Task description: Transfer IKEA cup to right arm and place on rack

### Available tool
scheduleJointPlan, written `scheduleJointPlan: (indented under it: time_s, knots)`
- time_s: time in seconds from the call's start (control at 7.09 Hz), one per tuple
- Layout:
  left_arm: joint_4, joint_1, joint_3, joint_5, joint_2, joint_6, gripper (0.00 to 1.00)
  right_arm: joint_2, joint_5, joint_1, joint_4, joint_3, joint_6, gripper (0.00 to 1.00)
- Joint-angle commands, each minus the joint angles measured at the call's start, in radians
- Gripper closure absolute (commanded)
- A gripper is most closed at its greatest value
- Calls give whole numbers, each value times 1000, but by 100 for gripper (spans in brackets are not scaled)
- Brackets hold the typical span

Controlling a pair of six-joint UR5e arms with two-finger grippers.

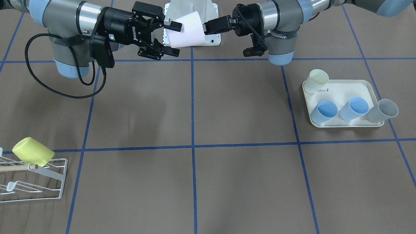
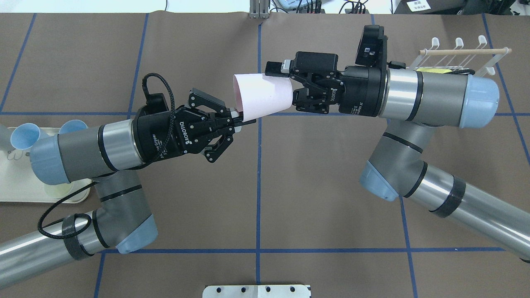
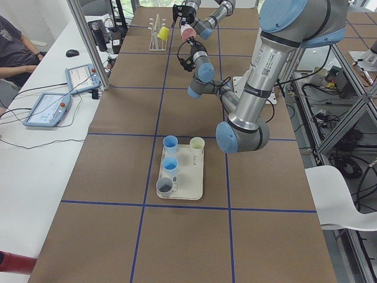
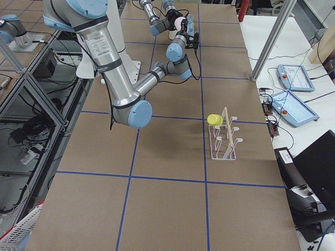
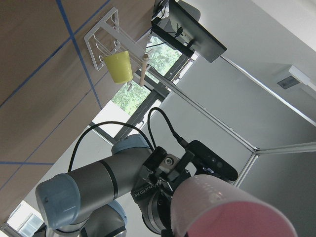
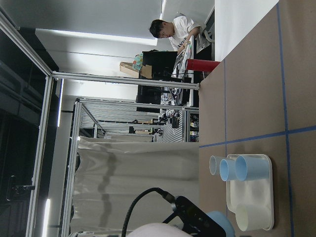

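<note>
Front-facing view: the pink cup (image 1: 187,32) hangs on its side in mid-air between the two claws, above the table's (image 1: 227,107) edge nearest the robot's base. The left claw (image 1: 206,28) has its fingers pinched together on the cup's wide rim. The right claw (image 1: 174,39) meets it from the opposite side with fingers spread apart. One finger lies along the cup's upper side and the other sits just past its lower side, so they straddle the narrow base end. The rack (image 1: 61,177) stands well apart from the right claw, at the table corner on that claw's side. A yellow cup (image 1: 32,152) sits tilted on one of its prongs, and a wide stretch of brown table lies between claw and rack. The cream tray (image 1: 344,89) holding four cups sits on the left claw's side, well apart from it.

Overhead view: the cup's mouth faces the left claw, which grips only one edge of the rim. The rack lies behind the right claw's wrist, partly hidden by the right arm (image 2: 434,99).

Side views: both claws are small and far, well above the table. Their fingers cannot be judged here.

Left wrist view: the cup fills the lower right, with the right claw just beyond its base and the rack far beyond.

Right wrist view: only a sliver of the cup shows at the bottom edge, and the tray lies beyond it.
</note>
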Motion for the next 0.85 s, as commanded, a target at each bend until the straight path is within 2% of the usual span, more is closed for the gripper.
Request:
scheduleJointPlan:
  time_s: [0.0, 0.14, 0.28, 0.71]
  knots:
    - [0, 0, 4, 26, 0, 3, 68, 0, -1, -2, 11, 0, 7, 70]
    - [0, 0, 4, 26, 1, 6, 49, 0, -1, -2, 11, 2, 7, 72]
    - [1, 0, 1, 26, 1, 9, 37, 0, -5, -2, 13, 2, 7, 73]
    - [3, -9, -4, 26, 15, 14, 31, -1, -11, 3, 14, 12, 16, 75]
